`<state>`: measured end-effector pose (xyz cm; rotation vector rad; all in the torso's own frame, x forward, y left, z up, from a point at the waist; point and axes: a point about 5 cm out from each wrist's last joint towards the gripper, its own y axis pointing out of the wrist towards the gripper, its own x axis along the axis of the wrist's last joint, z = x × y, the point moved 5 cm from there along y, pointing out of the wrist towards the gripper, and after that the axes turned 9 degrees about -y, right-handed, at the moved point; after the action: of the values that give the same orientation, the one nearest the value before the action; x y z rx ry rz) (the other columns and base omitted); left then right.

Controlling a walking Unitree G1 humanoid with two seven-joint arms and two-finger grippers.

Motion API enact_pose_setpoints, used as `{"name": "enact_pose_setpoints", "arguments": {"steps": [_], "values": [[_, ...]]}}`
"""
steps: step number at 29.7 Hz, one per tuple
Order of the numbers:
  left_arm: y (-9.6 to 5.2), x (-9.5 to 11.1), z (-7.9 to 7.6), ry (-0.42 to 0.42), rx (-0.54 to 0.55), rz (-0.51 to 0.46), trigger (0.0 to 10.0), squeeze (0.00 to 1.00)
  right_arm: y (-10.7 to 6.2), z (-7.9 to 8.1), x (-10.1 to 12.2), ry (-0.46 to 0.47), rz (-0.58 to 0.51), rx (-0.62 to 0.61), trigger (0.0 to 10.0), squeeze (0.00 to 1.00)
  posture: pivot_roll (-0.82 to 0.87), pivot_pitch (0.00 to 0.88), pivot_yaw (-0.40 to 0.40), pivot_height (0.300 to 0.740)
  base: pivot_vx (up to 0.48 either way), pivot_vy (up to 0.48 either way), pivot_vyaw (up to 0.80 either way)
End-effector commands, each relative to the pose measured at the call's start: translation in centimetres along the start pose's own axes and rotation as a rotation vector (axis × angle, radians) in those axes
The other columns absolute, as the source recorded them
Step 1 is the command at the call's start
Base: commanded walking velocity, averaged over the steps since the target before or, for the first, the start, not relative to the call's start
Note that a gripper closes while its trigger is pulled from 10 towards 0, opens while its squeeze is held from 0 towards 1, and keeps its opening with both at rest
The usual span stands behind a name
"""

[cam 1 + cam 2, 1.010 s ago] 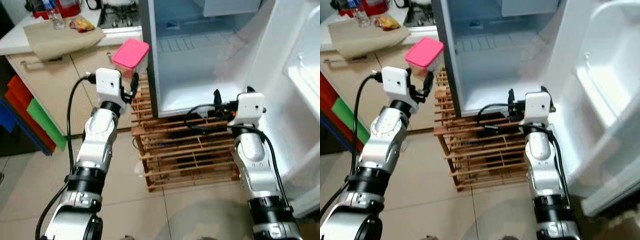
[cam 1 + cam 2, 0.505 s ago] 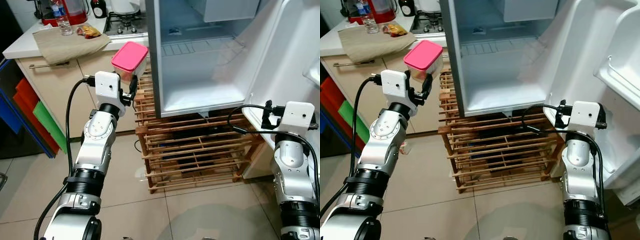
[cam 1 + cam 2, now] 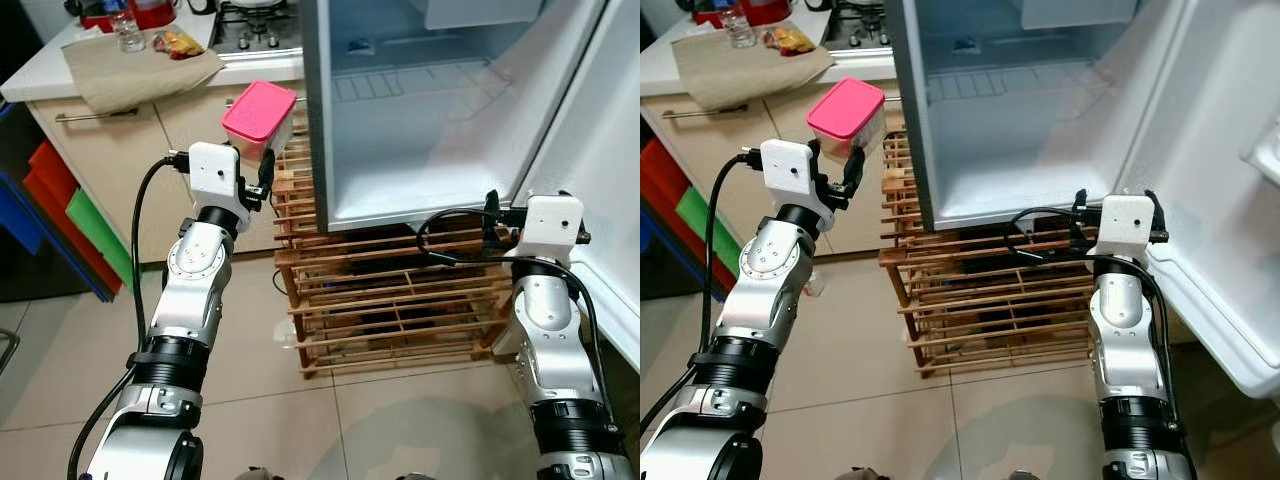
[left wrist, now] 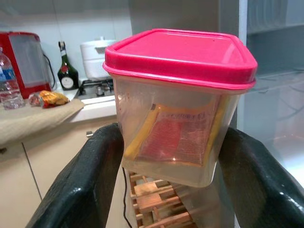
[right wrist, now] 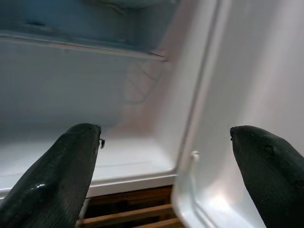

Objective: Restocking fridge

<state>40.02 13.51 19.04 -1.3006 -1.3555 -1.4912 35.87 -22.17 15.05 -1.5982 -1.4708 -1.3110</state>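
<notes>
Right gripper (image 5: 164,171) swinging back from door toward fridge (image 3: 420,150) front, fingers apart, empty. Left gripper (image 4: 164,178) clamping pink-lidded container (image 3: 260,115), upright, just left of fridge opening; left arm nearer.

Container (image 4: 178,114): translucent plastic body, slightly cloudy; lid (image 4: 180,54) opaque pink plastic, smooth, soft sheen. Left gripper (image 4: 173,190) fingers (image 4: 80,185): black, rubbery, faintly glossy. Fridge (image 3: 420,130) interior: smooth white plastic, glossy. Rack (image 3: 390,300) beneath: bare slatted wood, matt. Floor (image 3: 260,400): beige tile, mild shine. Cloth (image 3: 130,75) on counter: tan fabric, matt. Robot arms: brushed silver metal, white plastic wrist housings.
</notes>
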Motion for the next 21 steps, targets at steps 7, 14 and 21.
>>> {"name": "enact_pose_setpoints", "arguments": {"steps": [7, 14, 21], "values": [[0.7, 0.3, 0.1, 0.049, -0.002, -0.001, 10.0, 0.0, -0.2, 2.0, 0.4, -0.011, -0.019, 0.056, 10.0, 0.0, -0.05, 0.0, 0.083, 0.74, 0.282, -0.296, 0.21], [0.7, 0.3, 0.1, 0.064, -0.007, -0.003, 10.0, 0.0, -0.2, 1.9, 0.3, 0.022, -0.017, 0.049, 10.0, 0.0, -0.04, 0.0, 0.081, 0.74, 0.331, -0.344, 0.47], [0.7, 0.2, -0.2, 0.093, -0.022, -0.009, 10.0, 0.0, -0.1, 1.9, 0.2, 0.007, -0.017, 0.05, 10.0, 0.0, -0.04, 0.0, 0.079, 0.74, 0.332, -0.343, 0.0]]}}
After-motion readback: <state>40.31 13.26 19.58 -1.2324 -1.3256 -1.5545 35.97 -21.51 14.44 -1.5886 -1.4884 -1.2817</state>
